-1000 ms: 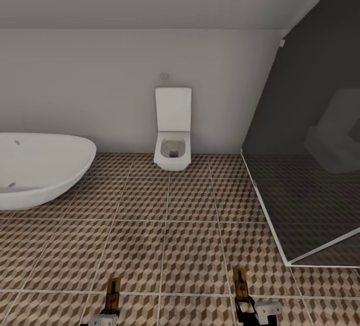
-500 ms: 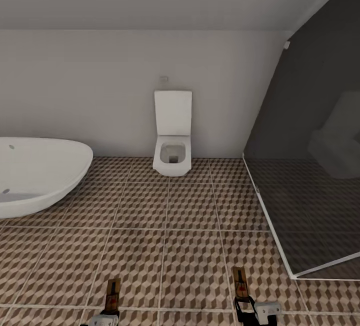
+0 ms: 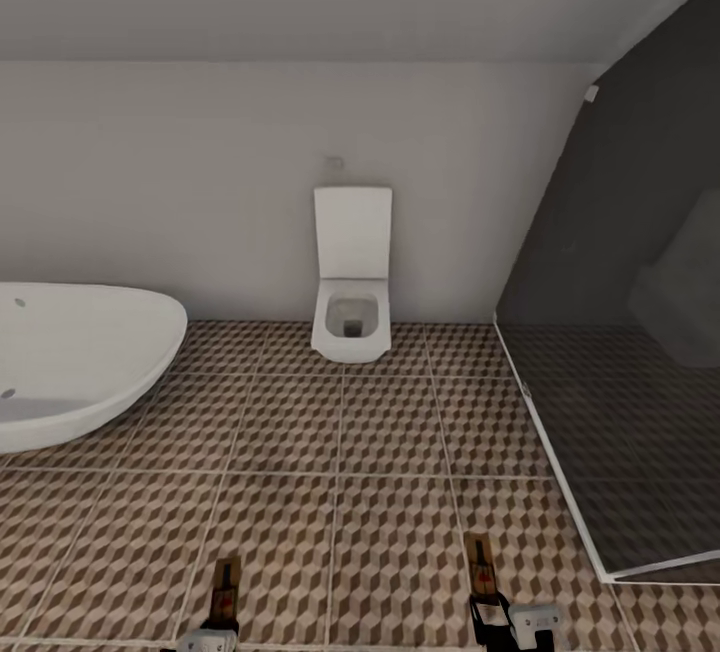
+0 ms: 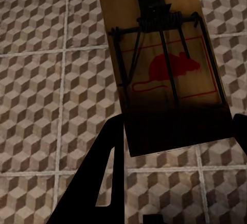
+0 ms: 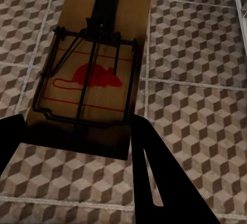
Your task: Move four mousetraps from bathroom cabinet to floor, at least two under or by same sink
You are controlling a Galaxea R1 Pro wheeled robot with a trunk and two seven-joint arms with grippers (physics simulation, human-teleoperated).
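Note:
Two mousetraps are held above the bathroom floor (image 3: 340, 432). My left gripper (image 3: 212, 632) is shut on one mousetrap (image 3: 226, 587), a tan board with black wire and a red mouse print (image 4: 159, 64); its dark fingers (image 4: 100, 188) clamp the board's near end. My right gripper (image 3: 490, 614) is shut on the other mousetrap (image 3: 481, 564), which points forward over the tiles (image 5: 92, 74). Its fingers (image 5: 154, 177) grip the board's near end. The cabinet and the bathroom sink are out of view.
A white boxy toilet (image 3: 351, 277) stands against the far wall. A white rounded bathtub (image 3: 70, 362) lies at the left. A dark glass shower enclosure (image 3: 620, 332) with a white floor rail fills the right side. Cube-pattern tiles stretch between them.
The whole head picture has shifted: toilet and shower edge sit slightly lower and further right, so the camera has moved. Both grippers still hold their mousetraps the same way.

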